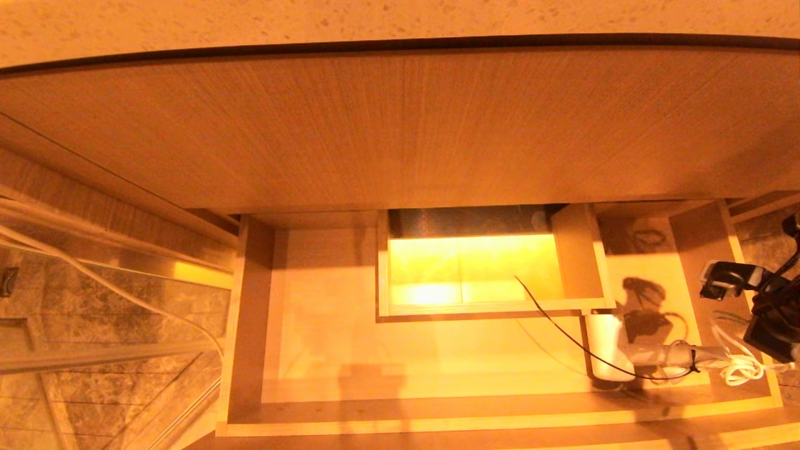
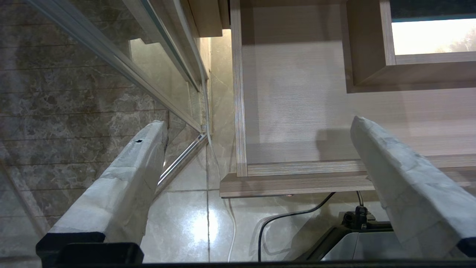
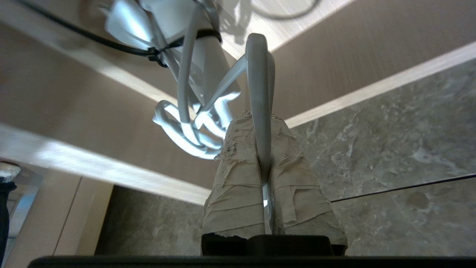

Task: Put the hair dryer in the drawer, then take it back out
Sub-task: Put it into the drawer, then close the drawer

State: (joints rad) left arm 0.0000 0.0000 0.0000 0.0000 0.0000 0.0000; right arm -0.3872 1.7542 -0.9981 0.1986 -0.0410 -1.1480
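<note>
The hair dryer (image 1: pixel 607 350) lay inside the drawer (image 1: pixel 325 325), at its right end near the front wall, white barrel pointing toward the front w/ the handle running off to the right. It sat just in front of the boxed notch (image 1: pixel 481 269) at the drawer's mid-back, off that notch's right corner. A thin black cable (image 1: pixel 556 325) crossed the drawer floor from the notch area to the dryer's handle, where a black tie (image 3: pixel 174 42) bound it. The white cord (image 1: pixel 740 369) bunched in loops at the handle's end, over the drawer's right side wall.

The right gripper (image 3: pixel 264 163) had its taped fingers (image 3: pixel 238 178) closed on a loop of that white cord (image 3: pixel 258 93); the loop ran up btwn the two pads, nipped tight, w/ more coils hanging beside it. In the head view the right arm showed as dark hardware at the right edge, just beyond the drawer's side wall.

The drawer stood pulled out wide under the big wood-grain front panel (image 1: pixel 400 131); the rest of its floor was pale wood, brightly lit.

The left gripper (image 2: pixel 256 149) hung off the drawer's left front corner, fingers (image 2: pixel 122 178) spread wide apart, holding nothing, over the glossy tiled floor (image 2: pixel 186 223).
</note>
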